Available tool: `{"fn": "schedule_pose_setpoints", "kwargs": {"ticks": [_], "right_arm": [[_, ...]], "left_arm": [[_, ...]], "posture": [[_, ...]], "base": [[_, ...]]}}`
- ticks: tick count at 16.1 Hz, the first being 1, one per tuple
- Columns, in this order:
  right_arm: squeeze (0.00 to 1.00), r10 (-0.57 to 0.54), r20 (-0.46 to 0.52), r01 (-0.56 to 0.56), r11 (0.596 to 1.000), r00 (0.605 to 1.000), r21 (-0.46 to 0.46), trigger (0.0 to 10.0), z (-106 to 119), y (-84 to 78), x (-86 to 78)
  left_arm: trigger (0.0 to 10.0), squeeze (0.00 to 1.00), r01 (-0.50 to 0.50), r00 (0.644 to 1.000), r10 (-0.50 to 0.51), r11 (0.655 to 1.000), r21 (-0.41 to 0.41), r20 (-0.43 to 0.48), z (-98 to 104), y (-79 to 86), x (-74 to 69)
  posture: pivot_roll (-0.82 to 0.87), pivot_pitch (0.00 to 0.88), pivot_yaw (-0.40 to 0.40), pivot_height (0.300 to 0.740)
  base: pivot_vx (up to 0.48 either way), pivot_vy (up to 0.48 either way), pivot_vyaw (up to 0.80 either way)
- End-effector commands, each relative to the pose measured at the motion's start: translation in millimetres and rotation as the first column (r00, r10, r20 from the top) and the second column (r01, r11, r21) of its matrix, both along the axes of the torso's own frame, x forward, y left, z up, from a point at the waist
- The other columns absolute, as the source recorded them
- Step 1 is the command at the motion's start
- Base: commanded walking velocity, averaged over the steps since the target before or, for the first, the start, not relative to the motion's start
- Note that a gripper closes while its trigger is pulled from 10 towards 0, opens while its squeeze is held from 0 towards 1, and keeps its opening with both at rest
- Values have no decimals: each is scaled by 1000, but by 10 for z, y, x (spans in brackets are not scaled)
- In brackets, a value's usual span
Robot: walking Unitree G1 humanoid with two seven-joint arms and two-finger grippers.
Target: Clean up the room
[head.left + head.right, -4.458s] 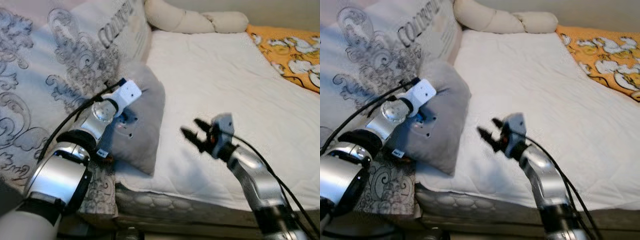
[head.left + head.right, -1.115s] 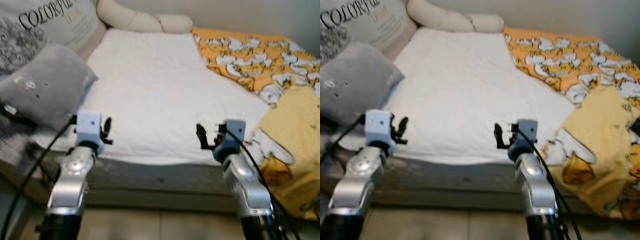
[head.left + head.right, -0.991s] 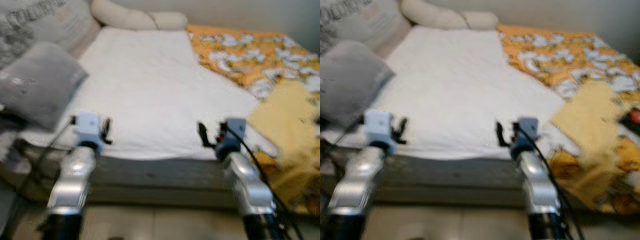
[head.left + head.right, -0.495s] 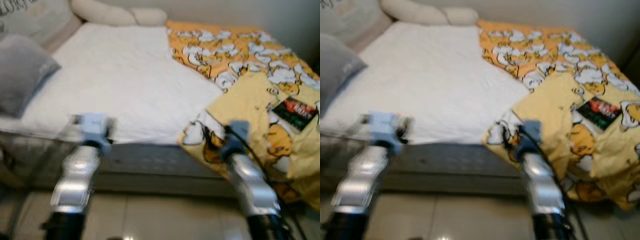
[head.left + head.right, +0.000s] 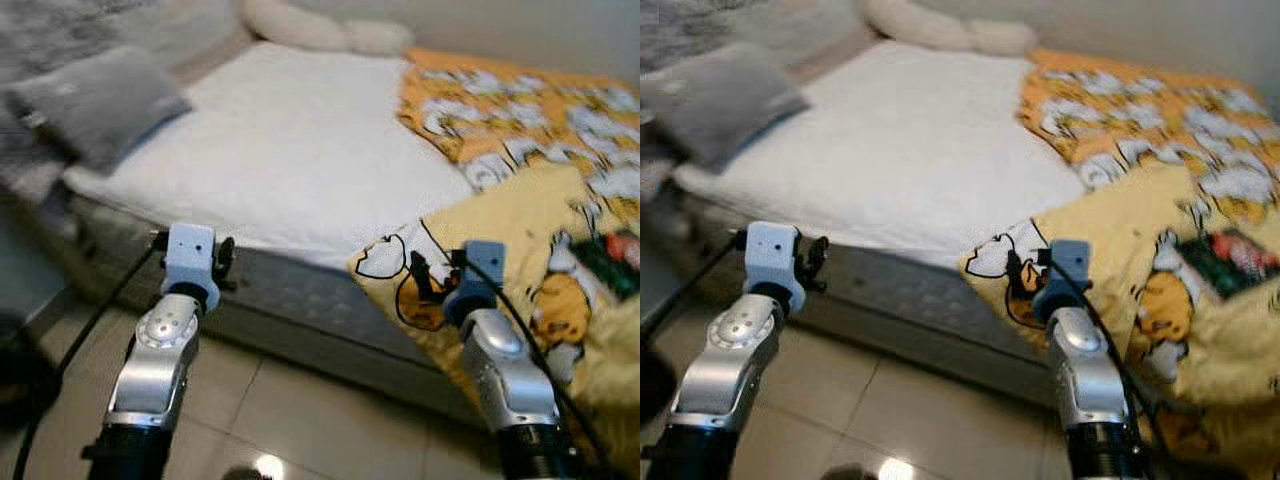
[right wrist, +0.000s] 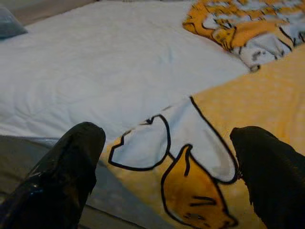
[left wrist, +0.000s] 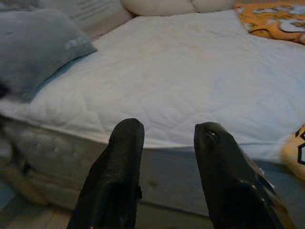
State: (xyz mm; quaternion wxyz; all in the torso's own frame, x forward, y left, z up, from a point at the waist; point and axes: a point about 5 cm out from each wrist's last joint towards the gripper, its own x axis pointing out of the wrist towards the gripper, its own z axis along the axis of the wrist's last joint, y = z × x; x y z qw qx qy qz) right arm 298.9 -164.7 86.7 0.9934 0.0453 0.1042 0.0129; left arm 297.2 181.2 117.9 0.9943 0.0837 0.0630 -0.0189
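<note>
Left eye view: nearest, over the tiled floor, the left gripper and right gripper hang spread and empty. Just beyond, a yellow blanket spills off the bed; a grey pillow lies farther back. Tidying looks barely begun.

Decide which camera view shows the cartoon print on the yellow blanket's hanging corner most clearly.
The right wrist view: the yellow cartoon-print blanket lies close and sharp between the right gripper's open fingers. Both eye views show much of the blanket, blurred. The left wrist view catches just its edge.
</note>
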Motion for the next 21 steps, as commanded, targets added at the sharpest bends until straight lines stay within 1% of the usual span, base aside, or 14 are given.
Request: {"fn": "schedule_pose_setpoints", "kwargs": {"ticks": [1, 5, 10, 13, 21], "right_arm": [[0, 4, 11, -4, 1000, 1000, -1, 10000, 32, 37, 21], [0, 13, 15, -13, 1000, 1000, -23, 10000, 42, 48, 40], [0, 10, 13, -10, 1000, 1000, -29, 10000, 38, 49, 63], [0, 39, 17, -39, 999, 999, -31, 10000, 48, 94, 72], [0, 54, 14, -53, 998, 998, -32, 10000, 45, 116, 79]], "left_arm": [[10000, 0, -4, 1000, 4, 1000, 5, -2, 9, 24, 16], [10000, 0, -4, 1000, 4, 1000, 12, -2, 13, 28, 33], [10000, 0, -3, 1000, 3, 1000, 17, -1, 19, 37, 57], [10000, 0, -1, 1000, 1, 1000, 19, 1, 23, 25, 64], [10000, 0, 1, 1000, -1, 1000, 27, 0, 24, 27, 69]], "posture": [[102, 0, -18, 740], [99, 0, -15, 740], [100, 0, -14, 740], [99, 0, -11, 740], [100, 0, -9, 740]], "base": [[0, -480, 800], [0, -480, 756], [0, -480, 0], [0, -480, 0], [0, -480, 788]]}}
